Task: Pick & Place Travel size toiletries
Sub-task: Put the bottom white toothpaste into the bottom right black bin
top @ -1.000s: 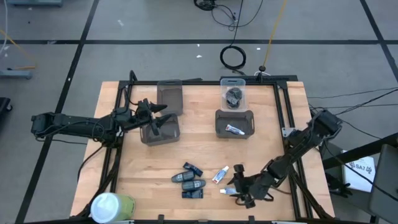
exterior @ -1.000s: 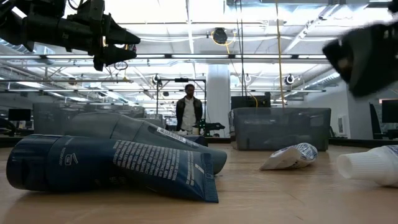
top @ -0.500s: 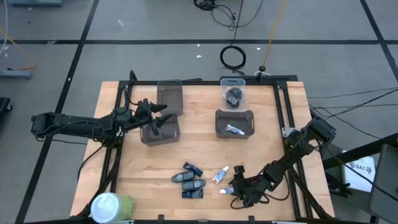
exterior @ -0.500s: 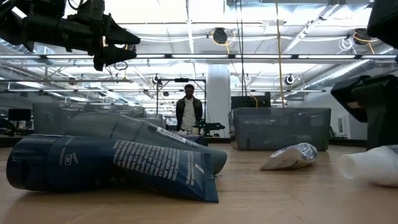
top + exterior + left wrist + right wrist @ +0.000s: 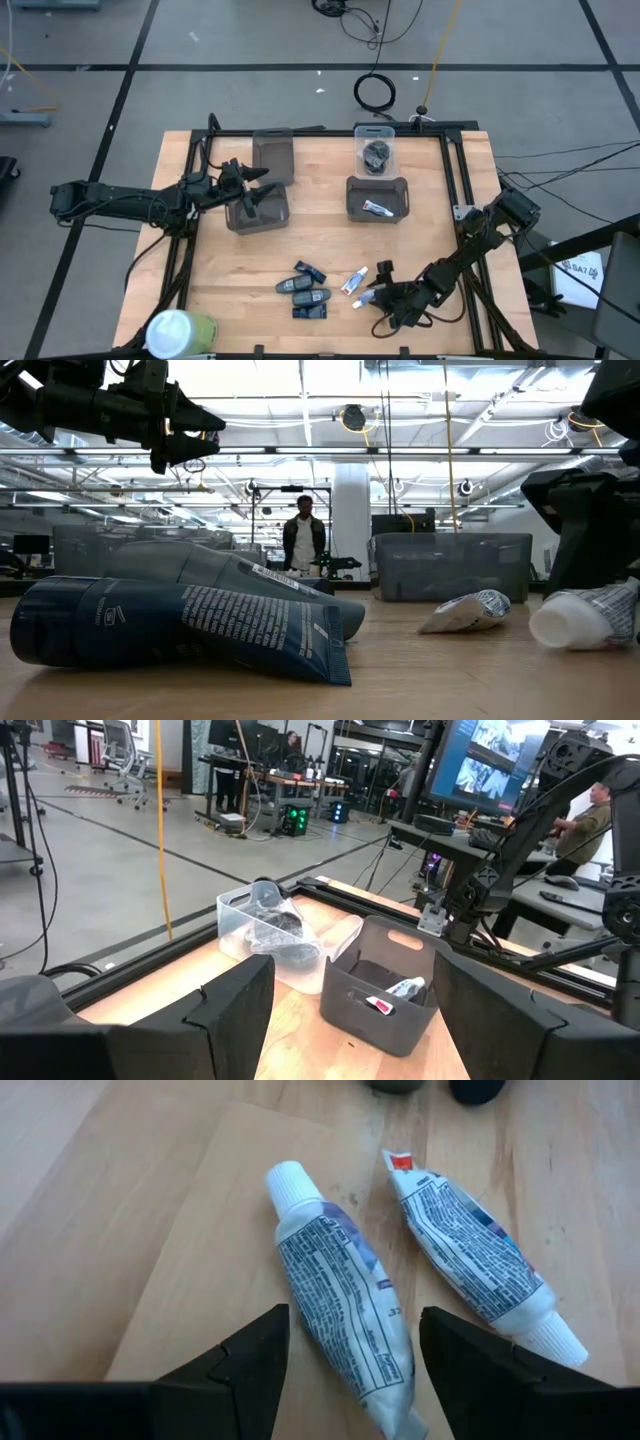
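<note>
Near desk edge: right hand (image 5: 377, 299) low over the wood, fingers spread wide, straddling a white tube (image 5: 340, 1300) that lies flat between the two pads without contact visible in the right wrist view; whether the tips touch the desk (image 5: 330, 240) cannot be told. A second white tube (image 5: 353, 281) lies just beside it, roughly parallel, cap pointing the opposite way. Next along the same near strip, a cluster of dark oblong tubes (image 5: 305, 292) with blue accents, lying flat and close together; in the low view the nearest of them fills the foreground. A white-and-green cylinder (image 5: 180, 331) stands at the near left corner. Mid-desk: a grey bin (image 5: 378, 196) holds one small white tube with a red mark (image 5: 376, 208). Left hand (image 5: 240, 178) hangs above a second grey bin (image 5: 258, 208), fingers apart, holding nothing. Far side: a third grey bin (image 5: 273, 152) and a clear bin (image 5: 375, 150) containing dark roundish lumps (image 5: 376, 154). Beyond the desk, a person (image 5: 304, 543) stands in the room.
</note>
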Available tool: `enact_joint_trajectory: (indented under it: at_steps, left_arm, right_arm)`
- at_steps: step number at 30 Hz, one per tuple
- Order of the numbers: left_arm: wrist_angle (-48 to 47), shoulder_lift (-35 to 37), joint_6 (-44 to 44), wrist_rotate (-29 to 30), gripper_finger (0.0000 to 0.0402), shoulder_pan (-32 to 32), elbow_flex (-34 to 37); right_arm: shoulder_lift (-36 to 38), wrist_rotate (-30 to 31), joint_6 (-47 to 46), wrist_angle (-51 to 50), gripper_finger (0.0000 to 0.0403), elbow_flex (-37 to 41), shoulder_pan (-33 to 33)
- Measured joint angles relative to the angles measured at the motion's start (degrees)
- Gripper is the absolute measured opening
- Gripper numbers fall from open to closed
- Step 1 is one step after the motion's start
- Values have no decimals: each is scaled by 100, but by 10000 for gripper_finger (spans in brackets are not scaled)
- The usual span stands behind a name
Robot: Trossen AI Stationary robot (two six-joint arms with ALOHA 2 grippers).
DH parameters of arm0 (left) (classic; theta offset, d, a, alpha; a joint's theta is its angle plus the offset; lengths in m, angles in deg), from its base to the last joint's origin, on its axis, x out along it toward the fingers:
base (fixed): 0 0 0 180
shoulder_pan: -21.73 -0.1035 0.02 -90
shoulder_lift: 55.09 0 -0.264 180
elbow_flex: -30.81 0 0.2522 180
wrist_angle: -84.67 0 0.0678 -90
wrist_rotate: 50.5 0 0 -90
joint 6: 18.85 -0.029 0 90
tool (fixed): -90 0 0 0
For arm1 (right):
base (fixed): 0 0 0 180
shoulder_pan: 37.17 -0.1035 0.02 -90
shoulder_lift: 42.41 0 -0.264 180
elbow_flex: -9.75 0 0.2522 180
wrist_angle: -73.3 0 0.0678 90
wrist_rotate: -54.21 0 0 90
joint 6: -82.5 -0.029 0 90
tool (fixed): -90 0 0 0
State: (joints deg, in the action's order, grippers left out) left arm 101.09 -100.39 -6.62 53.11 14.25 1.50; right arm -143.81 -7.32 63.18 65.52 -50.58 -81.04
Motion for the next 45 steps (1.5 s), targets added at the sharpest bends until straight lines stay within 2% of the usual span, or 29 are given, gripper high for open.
enact_joint_trajectory:
  at_steps: [5, 9, 14, 20, 37, 45]
  left_arm:
    - [0, 0, -1, 0, 271, 2, 0]
    - [0, 0, -2, 0, 271, 2, 0]
    - [0, 0, -2, 1, 271, 0, 0]
    - [0, 0, -2, 2, 271, 1, 0]
    - [0, 0, -2, 2, 271, 0, 0]
    - [0, 0, 0, 0, 271, 0, 0]
  right_arm:
    - [0, -46, 231, 23, 212, 0, 70]
    - [11, -564, 246, 46, 212, 0, 294]
    - [15, -903, 350, 52, 212, 0, 500]
    - [9, -917, 498, 43, 207, 0, 570]
    - [-9, -926, 506, 26, 90, 0, 579]
    - [-9, -908, 507, 23, 71, 2, 581]
